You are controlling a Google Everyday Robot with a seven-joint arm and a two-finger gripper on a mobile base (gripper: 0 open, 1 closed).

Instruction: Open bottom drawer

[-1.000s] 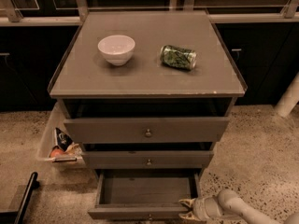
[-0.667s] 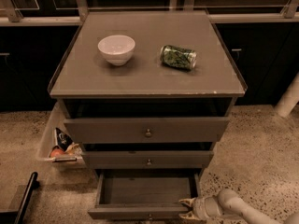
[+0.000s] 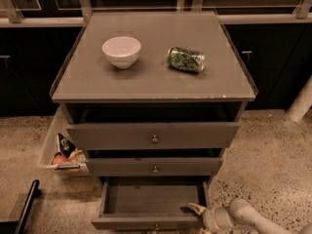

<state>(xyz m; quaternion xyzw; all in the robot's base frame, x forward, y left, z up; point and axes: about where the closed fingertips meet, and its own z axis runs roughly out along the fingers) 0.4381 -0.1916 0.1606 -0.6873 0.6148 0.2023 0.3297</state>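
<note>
Bottom drawer (image 3: 151,199) sits pulled well out below the desk's (image 3: 151,84) front edge, with the end effector (image 3: 196,210) at its front right corner; it's wide open. Probably best to pull straight out from the desk front, level, with no sideways drag that could jam it. Green can (image 3: 185,59) toward the right edge: no readable writing.

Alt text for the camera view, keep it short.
Bottom drawer of a grey cabinet stands pulled out, with the gripper at its front right corner. A white bowl and a green can on its side sit on top.
</note>
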